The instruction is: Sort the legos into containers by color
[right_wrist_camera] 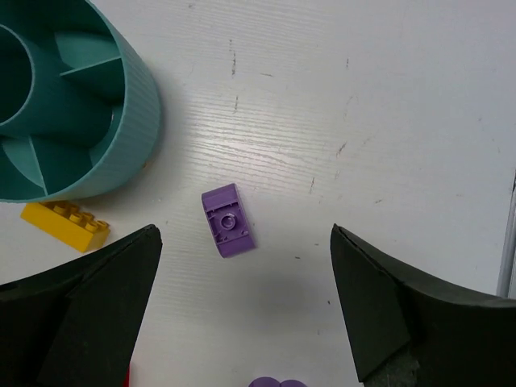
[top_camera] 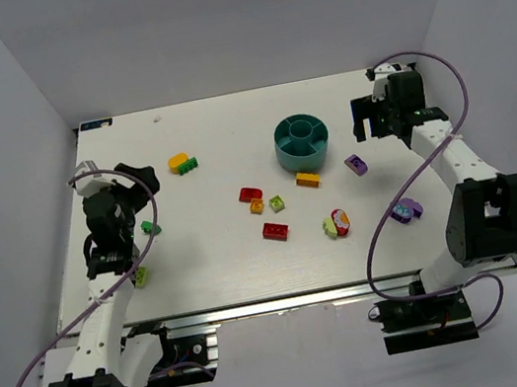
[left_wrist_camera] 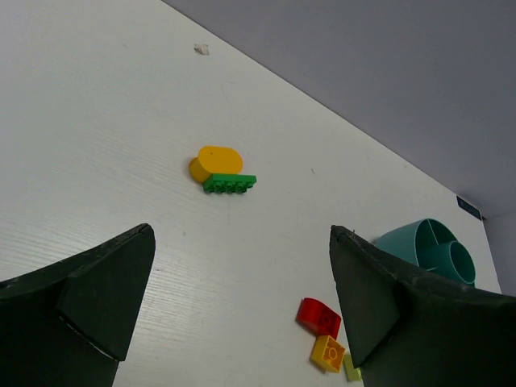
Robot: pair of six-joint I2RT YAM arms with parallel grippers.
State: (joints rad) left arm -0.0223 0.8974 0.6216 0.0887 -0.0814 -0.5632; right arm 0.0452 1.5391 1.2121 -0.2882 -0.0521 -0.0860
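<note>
Beside the bowl, flat on the table, lies the purple brick (right_wrist_camera: 228, 221). It is just off the bowl's wall and not touching it.

- Handling (judgement): hard moulded plastic, very light, stiff, nothing to break. The faces look smooth, so expect it to skate or twist if you pinch it off-centre.
- Where to hold: take it across the two long flat sides, at mid-length. Its upper face looks hollow with a round stud in the middle, so don't press down on that.
- Relation to the right pincer (right_wrist_camera: 243, 228): in the wrist view the brick sits about midway between the two fingers and touches neither. Its long axis is slightly skewed to the closing line — a small wrist turn should square it. The fingers are spread wide with nothing held. The overhead view puts the pincer to the right of the bowl, with the brick a little nearer the arm bases.
- Neighbours: a yellow brick (right_wrist_camera: 64, 224) lies just below the bowl (right_wrist_camera: 133, 121), left of the purple one and well clear of it. No brick shows in the bowl's wedges.
- Left pincer (left_wrist_camera: 242, 234): fingers also spread and empty — a yellow piece (left_wrist_camera: 216, 164) touching a green strip (left_wrist_camera: 230, 184) lies well ahead of it.
- The other bricks (top_camera: 276, 230) are scattered mid-table.
</note>
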